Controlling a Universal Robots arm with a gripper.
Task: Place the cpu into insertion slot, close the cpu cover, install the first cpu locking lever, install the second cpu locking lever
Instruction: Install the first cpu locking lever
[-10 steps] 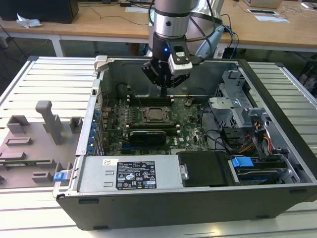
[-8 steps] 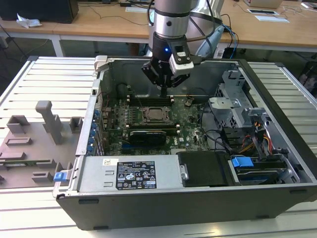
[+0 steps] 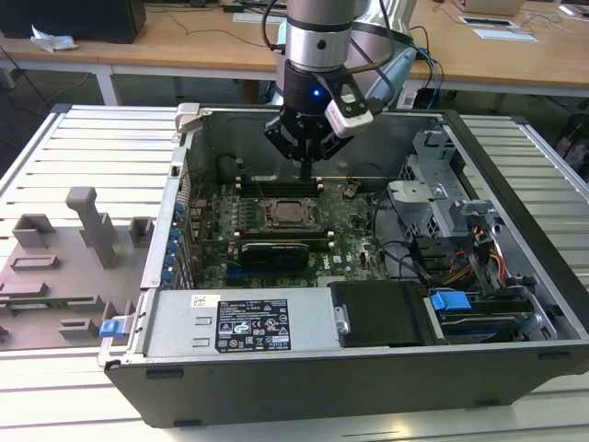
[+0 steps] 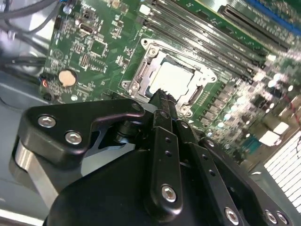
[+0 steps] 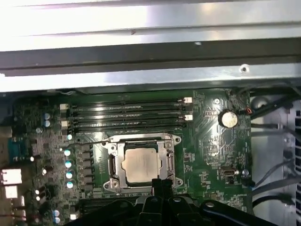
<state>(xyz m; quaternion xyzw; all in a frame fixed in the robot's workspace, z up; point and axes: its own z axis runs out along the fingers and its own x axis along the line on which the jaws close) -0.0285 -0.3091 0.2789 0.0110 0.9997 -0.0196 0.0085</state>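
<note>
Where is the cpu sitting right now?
In the first wrist view the cpu lies in the insertion slot on the motherboard, framed by the cpu cover, beside the memory slots, with the tool near its edge.

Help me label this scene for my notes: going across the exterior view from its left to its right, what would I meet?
grey fixture blocks → cpu → coin battery → metal drive cage
</note>
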